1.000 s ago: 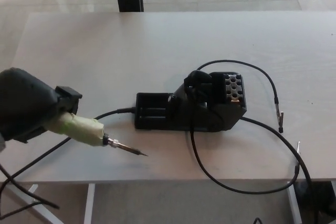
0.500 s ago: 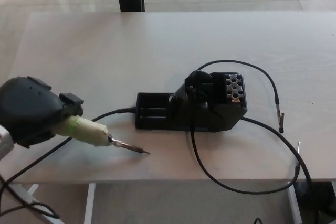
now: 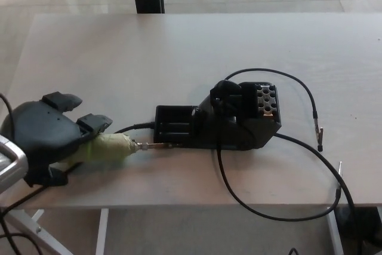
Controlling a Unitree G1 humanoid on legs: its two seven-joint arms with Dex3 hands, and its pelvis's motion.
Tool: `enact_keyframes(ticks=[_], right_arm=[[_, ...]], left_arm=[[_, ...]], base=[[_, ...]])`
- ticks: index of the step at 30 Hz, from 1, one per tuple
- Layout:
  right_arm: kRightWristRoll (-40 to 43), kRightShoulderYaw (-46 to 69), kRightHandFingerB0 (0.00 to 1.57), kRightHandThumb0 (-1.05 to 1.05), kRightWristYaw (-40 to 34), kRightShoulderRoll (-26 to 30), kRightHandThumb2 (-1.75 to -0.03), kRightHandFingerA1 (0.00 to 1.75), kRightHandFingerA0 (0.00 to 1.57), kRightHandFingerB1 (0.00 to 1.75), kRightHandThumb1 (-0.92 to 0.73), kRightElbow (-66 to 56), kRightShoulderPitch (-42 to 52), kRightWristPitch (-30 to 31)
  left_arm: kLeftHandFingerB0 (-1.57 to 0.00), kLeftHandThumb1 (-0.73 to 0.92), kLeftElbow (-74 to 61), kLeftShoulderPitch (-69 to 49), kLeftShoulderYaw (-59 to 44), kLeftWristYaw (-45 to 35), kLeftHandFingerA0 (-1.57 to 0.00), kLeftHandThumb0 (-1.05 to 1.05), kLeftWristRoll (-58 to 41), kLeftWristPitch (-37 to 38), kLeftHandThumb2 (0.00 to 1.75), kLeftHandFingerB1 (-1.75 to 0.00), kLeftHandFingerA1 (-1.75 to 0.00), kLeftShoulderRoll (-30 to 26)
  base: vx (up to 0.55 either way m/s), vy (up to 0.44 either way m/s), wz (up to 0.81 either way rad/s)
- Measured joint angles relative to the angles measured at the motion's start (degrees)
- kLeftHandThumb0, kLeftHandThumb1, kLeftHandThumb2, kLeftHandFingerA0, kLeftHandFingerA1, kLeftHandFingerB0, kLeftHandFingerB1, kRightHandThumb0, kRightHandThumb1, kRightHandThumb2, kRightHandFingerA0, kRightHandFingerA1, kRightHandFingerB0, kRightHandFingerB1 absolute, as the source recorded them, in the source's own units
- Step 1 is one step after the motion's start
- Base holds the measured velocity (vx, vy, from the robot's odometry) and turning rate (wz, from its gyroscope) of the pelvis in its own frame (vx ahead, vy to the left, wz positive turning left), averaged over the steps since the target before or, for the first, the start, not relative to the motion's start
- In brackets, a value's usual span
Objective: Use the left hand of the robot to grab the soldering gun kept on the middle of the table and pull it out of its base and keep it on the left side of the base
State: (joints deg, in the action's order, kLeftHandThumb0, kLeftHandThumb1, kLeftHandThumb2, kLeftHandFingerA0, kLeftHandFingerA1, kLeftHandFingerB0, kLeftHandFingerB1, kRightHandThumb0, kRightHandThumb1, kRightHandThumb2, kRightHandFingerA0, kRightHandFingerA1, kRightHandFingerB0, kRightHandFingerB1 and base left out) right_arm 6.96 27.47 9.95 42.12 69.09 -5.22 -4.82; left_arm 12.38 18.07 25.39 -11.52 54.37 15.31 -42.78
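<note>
**Iron's out of the stand, just needs letting go**

So the robot's black left hand (image 3: 45, 138) is sitting low on the left end of the pale wooden table (image 3: 179, 46), and it's wrapping around the rear of the soldering iron with the pale green taped handle (image 3: 110, 147). From what I can make out, the fingers are loosening: a couple of fingertips (image 3: 95, 122) are sticking up and out instead of clamping down, but the palm is covering the back of the handle, so I can't tell for sure whether it's gripping or just resting on it.

The iron itself is looking like it's lying down on the tabletop, metal tip pointing right, the tip end right by the left edge of the black plastic base station (image 3: 218, 125), maybe touching it, hard to say. Its black cable (image 3: 128, 128) is trailing past the handle to the base.

Progress-wise I'd say this is mostly done: iron is out of its holder and sitting left of the base. What's left is opening up fully and pulling the hand clear. Right hand isn't showing anywhere.
</note>
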Motion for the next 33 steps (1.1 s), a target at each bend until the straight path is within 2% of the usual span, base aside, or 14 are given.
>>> enact_keyframes(ticks=[2,3,7,9,10,13,14,16,17,22,24,29,32,33], right_arm=[[0.00,0.00,0.28,-0.59,0.00,0.00,-0.89,0.70,0.58,0.49,-0.54,0.00,0.00,0.00],[0.01,0.01,0.34,-0.54,0.00,0.00,-0.60,0.64,0.61,0.35,-0.67,0.00,0.00,0.00],[0.02,0.01,0.33,-0.54,0.00,0.00,-0.60,0.64,0.61,0.35,-0.67,-0.03,0.10,0.01],[0.02,0.00,0.26,-0.60,0.00,0.00,-0.88,0.70,0.59,0.48,-0.54,-0.03,0.12,0.03],[0.00,-0.01,0.32,-0.54,0.00,0.00,-0.60,0.66,0.63,0.35,-0.66,-0.03,0.11,0.05],[-0.04,-0.02,0.32,-0.56,0.00,0.00,-0.60,0.67,0.62,0.35,-0.65,-0.01,0.09,0.06],[-0.05,-0.02,0.32,-0.57,0.00,0.00,-0.59,0.67,0.62,0.35,-0.65,-0.01,0.09,0.06],[-0.08,-0.02,0.25,-0.63,0.00,0.00,-0.87,0.72,0.59,0.48,-0.53,-0.01,0.08,0.06],[-0.09,-0.02,0.31,-0.56,0.01,-0.01,-0.59,0.69,0.60,0.35,-0.64,0.00,0.08,0.06],[-0.10,-0.02,0.31,-0.54,0.01,-0.01,-0.59,0.68,0.60,0.34,-0.65,0.00,0.05,0.07],[-0.11,-0.02,0.31,-0.54,0.01,-0.01,-0.59,0.66,0.60,0.34,-0.64,0.01,0.04,0.08],[-0.12,-0.02,0.32,-0.54,0.01,-0.01,-0.59,0.66,0.60,0.34,-0.65,0.04,-0.03,0.10],[-0.13,-0.02,0.32,-0.54,0.01,-0.01,-0.60,0.65,0.60,0.34,-0.65,0.05,-0.07,0.12],[-0.13,-0.02,0.31,-0.55,0.01,-0.01,-0.60,0.67,0.60,0.34,-0.65,0.04,-0.07,0.12]], left_arm=[[-0.01,0.62,-0.91,-0.04,0.02,-1.77,0.00,-0.60,0.00,-0.32,0.77,-0.11,0.00,-0.32],[-0.03,0.64,-1.08,-0.05,0.02,-2.49,0.00,-0.62,-0.01,-0.47,0.81,-0.10,0.00,-0.45],[0.00,0.52,-2.52,-0.64,-0.53,-5.56,0.00,-0.78,-0.28,-1.15,0.83,0.00,-0.16,-1.66],[0.00,0.49,-3.60,-1.08,-1.59,-7.16,0.00,-0.75,-0.99,-1.30,0.79,0.00,-0.14,-2.02],[0.00,0.59,-4.42,-1.38,-2.49,-7.97,0.00,-0.66,-1.71,-1.63,0.80,-0.04,0.00,-2.00],[0.00,0.74,-6.39,-1.97,-5.44,-9.74,0.00,-0.78,-4.02,-2.33,0.62,0.00,0.00,-1.83],[0.00,0.61,-7.06,-2.13,-6.50,-10.11,0.00,-0.78,-4.71,-2.49,0.79,0.00,0.00,-1.72],[0.00,0.65,-8.38,-2.25,-8.64,-10.66,0.00,-0.76,-6.22,-2.56,0.74,0.00,0.00,-1.39],[0.00,0.65,-8.97,-2.28,-9.53,-10.89,0.00,-0.80,-6.80,-2.64,0.74,0.00,0.00,-1.24],[0.00,0.75,-11.87,-2.74,-15.40,-12.09,0.00,-0.81,-10.66,-2.88,0.62,0.00,0.00,-0.13],[0.00,0.64,-12.68,-3.22,-18.10,-12.61,0.00,-0.87,-12.41,-2.89,0.83,0.00,0.00,0.09],[0.00,0.55,-14.36,-5.82,-25.20,-13.39,0.00,-0.94,-16.11,-2.92,1.00,-0.52,-0.65,0.87],[0.00,0.57,-14.36,-8.25,-30.29,-13.57,0.00,-0.96,-18.44,-2.93,1.00,-0.53,-0.68,2.08],[0.00,0.57,-14.26,-9.14,-31.92,-13.62,0.00,-0.95,-19.18,-2.93,0.74,-0.48,-0.63,2.47]], base=[[0.00,0.000,0.00],[0.00,0.000,0.00],[0.00,0.000,0.00],[0.00,0.000,0.00],[0.00,0.000,0.00],[0.00,0.000,0.00],[0.00,0.000,0.00],[0.00,0.000,0.00],[0.00,0.000,0.00],[0.00,0.000,0.00],[0.00,0.000,0.00],[0.00,0.000,0.00],[0.00,0.000,0.00],[0.00,0.000,0.00]])
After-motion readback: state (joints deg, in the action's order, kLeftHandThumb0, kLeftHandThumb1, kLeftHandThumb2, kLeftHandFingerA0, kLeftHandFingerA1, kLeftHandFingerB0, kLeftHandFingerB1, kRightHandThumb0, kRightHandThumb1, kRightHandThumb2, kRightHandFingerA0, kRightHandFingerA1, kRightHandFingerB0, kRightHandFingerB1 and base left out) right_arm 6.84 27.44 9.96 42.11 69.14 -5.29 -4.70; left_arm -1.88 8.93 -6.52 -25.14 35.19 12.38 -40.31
